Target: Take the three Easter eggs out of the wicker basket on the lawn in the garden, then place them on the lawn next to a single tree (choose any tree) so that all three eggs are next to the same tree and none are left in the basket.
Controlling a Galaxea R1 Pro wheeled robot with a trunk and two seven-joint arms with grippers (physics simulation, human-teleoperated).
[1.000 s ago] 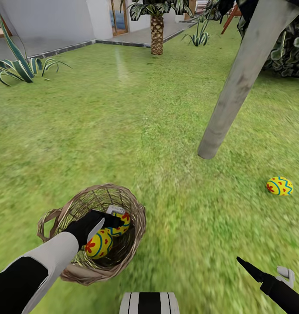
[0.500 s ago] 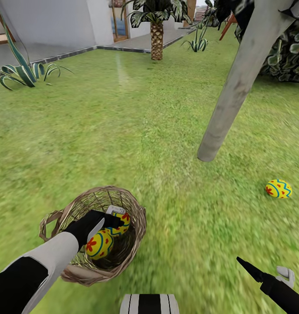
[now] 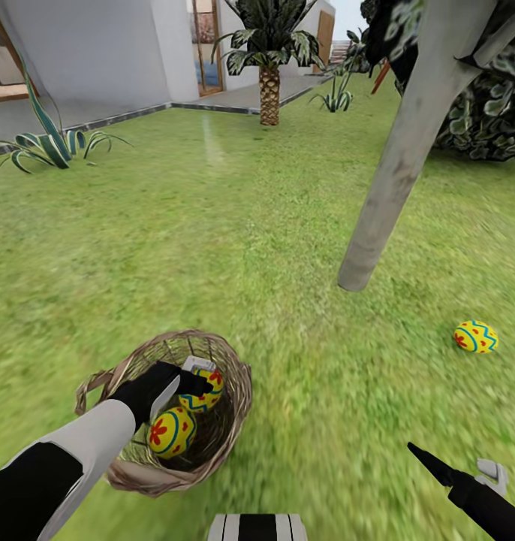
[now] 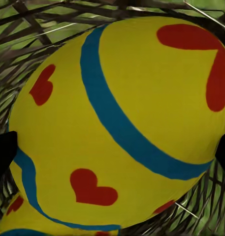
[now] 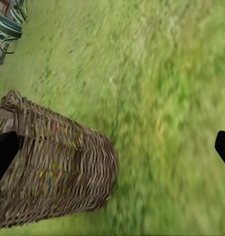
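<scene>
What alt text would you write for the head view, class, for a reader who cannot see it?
The robot's left gripper reaches into a wicker basket on the lawn and meets the upper of two painted eggs; the other lies below. A third egg lies on the grass right of a pale tree trunk. The right gripper hangs low at right.

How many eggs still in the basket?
Two. The head view shows two eggs inside the wicker basket, with the left pincer at the upper one. A third egg lies on the lawn.
</scene>
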